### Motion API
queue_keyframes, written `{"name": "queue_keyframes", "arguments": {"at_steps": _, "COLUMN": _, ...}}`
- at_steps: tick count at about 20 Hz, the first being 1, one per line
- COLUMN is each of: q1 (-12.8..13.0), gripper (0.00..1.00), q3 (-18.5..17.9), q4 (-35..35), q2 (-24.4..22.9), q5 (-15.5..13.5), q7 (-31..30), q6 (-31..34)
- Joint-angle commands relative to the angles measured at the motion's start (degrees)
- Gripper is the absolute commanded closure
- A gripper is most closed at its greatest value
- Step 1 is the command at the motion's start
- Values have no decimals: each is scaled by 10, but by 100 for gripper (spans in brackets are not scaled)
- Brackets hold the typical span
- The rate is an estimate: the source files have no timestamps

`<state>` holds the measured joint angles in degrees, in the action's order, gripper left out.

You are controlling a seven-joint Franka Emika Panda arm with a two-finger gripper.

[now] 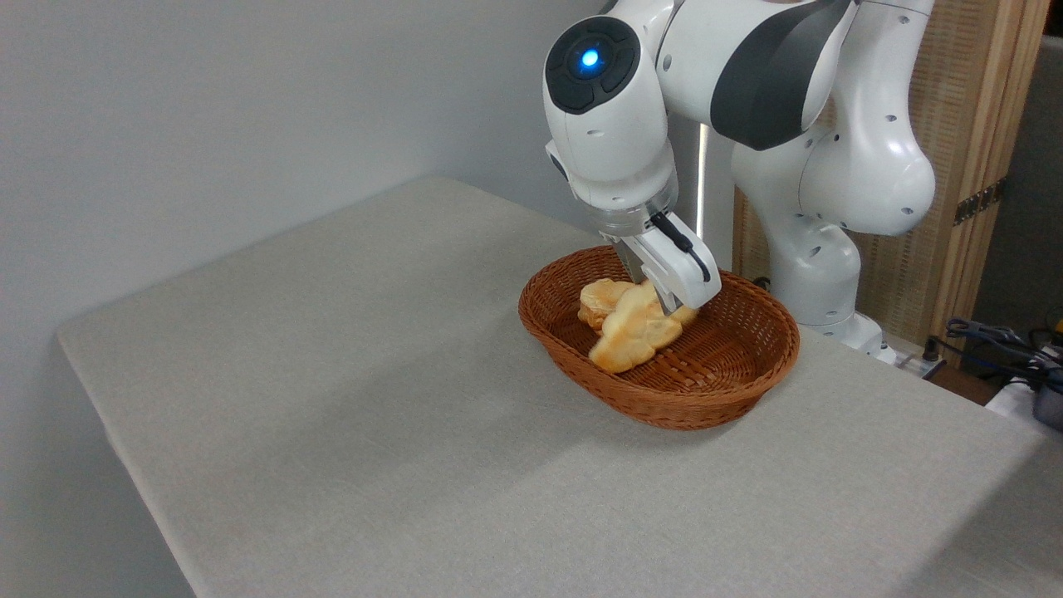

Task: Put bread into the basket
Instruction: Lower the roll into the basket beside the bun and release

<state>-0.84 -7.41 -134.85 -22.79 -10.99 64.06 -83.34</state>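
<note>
From my seat I take the basket (664, 399) as my landmark. It sits on a table (332, 399) covered in pale grey cloth, close to that table's far right edge. To the left of the basket and in front of it I see only bare cloth. Behind the basket stands the white base of the arm (810, 274), and beyond that a wooden screen with woven panels (972, 124). Off to the right of the basket, past the table edge, lies a bundle of dark cables (996, 340). A plain grey wall runs behind the basket on the left.

Inside the basket there are two baked pieces. The bread (633, 332) is just coming down onto the woven floor, angled from near the middle toward the front-left rim, pale golden with a lumpy surface and a pointed near end. Just behind it, touching or nearly so, sits a smaller round bun (600, 301) against the back-left wall.

The gripper (668, 306) reaches down into the basket from above, over its back half, right at the far end of the bread. Its white body partly hides the fingertips, but it is opening and letting go of the loaf.
</note>
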Motion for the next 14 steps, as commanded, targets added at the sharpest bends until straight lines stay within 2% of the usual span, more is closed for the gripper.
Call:
{"name": "queue_keyframes", "arguments": {"at_steps": 1, "q1": 9, "gripper": 0, "q3": -7, "q4": -3, "q2": 4, "q5": 16, "q7": -9, "q6": -9}}
{"name": "queue_keyframes", "arguments": {"at_steps": 3, "q1": 9, "gripper": 0, "q3": -7, "q4": -2, "q2": 3, "q5": 32, "q7": -2, "q6": -9}}
{"name": "queue_keyframes", "arguments": {"at_steps": 5, "q1": 9, "gripper": 0, "q3": -7, "q4": 2, "q2": 3, "q5": 66, "q7": 7, "q6": -12}}
{"name": "queue_keyframes", "arguments": {"at_steps": 7, "q1": 10, "gripper": 0, "q3": -6, "q4": 12, "q2": 2, "q5": 104, "q7": 46, "q6": -18}}
{"name": "queue_keyframes", "arguments": {"at_steps": 8, "q1": 10, "gripper": 0, "q3": -6, "q4": 22, "q2": 1, "q5": 113, "q7": 68, "q6": -20}}
{"name": "queue_keyframes", "arguments": {"at_steps": 12, "q1": 10, "gripper": 0, "q3": 1, "q4": 120, "q2": 7, "q5": 112, "q7": 75, "q6": -22}}
{"name": "queue_keyframes", "arguments": {"at_steps": 14, "q1": 10, "gripper": 0, "q3": 3, "q4": 177, "q2": 37, "q5": 110, "q7": 74, "q6": -22}}
